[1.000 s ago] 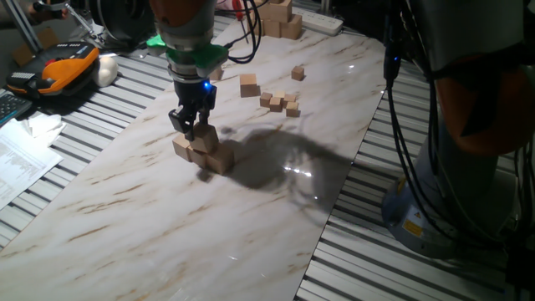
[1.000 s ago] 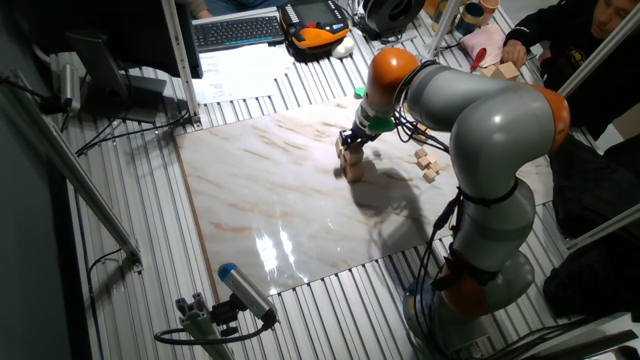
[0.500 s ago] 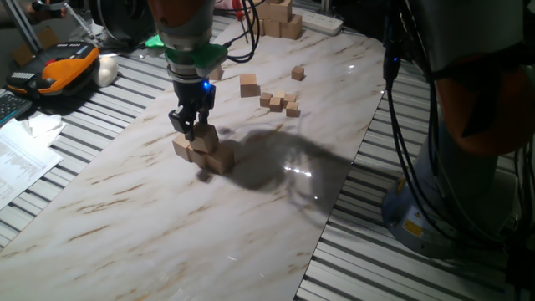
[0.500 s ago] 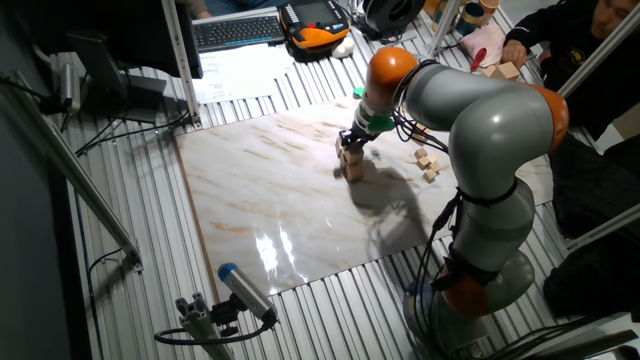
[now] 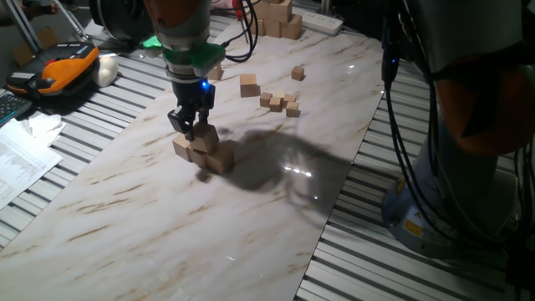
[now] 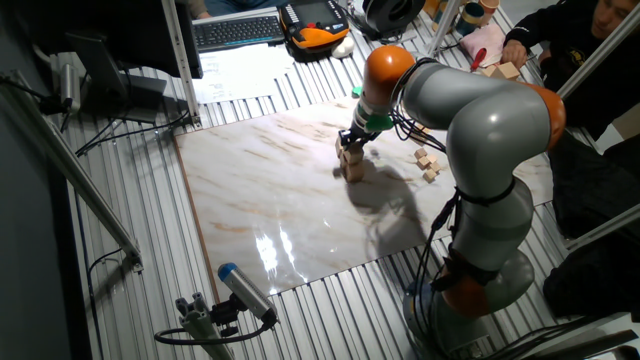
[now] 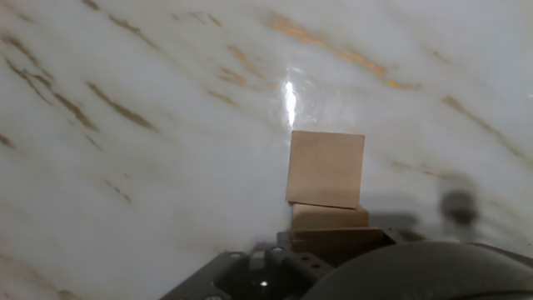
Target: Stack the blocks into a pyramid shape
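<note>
Blocks (image 5: 203,150) sit stacked on the marble counter (image 5: 150,226); the fingers (image 5: 191,125) grip the top block (image 5: 206,135).

obstacles: stacked blocks (image 5: 203,149) mid-slab, loose cubes (image 5: 279,101) behind | free: near marble slab (image 5: 167,242)

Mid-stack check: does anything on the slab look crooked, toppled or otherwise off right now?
Nothing stands out. The gripper sits at the upper block of the small stack, which looks steady on the marble slab. The loose blocks farther back lie scattered but flat; none looks tipped or damaged.
</note>
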{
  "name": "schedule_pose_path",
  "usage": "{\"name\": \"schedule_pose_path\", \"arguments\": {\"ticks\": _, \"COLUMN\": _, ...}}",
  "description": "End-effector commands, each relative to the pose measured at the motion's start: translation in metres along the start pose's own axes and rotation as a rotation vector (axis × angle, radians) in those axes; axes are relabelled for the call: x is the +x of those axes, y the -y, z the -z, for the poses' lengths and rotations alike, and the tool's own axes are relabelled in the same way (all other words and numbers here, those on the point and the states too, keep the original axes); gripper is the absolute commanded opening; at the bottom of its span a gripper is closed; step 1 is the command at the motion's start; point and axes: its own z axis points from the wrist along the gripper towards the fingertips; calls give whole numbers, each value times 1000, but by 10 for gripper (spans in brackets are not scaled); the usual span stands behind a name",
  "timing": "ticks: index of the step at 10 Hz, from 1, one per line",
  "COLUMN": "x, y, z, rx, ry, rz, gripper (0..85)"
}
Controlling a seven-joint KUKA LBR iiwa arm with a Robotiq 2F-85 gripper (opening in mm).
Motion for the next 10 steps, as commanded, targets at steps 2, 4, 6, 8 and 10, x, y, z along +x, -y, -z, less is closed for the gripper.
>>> {"name": "schedule_pose_path", "arguments": {"ticks": 2, "x": 8, "y": -5, "z": 0, "rx": 1, "ry": -6, "rz": -9, "gripper": 0}}
{"name": "schedule_pose_path", "arguments": {"ticks": 4, "x": 10, "y": -7, "z": -3, "rx": -7, "ry": -6, "rz": -9, "gripper": 0}}
{"name": "schedule_pose_path", "arguments": {"ticks": 6, "x": 5, "y": 1, "z": -1, "rx": -11, "ry": -7, "rz": 3, "gripper": 0}}
{"name": "schedule_pose_path", "arguments": {"ticks": 8, "x": 12, "y": -1, "z": -3, "rx": -22, "ry": 4, "rz": -15, "gripper": 0}}
{"name": "schedule_pose_path", "arguments": {"ticks": 10, "x": 17, "y": -3, "z": -5, "rx": -28, "ry": 6, "rz": -24, "gripper": 0}}
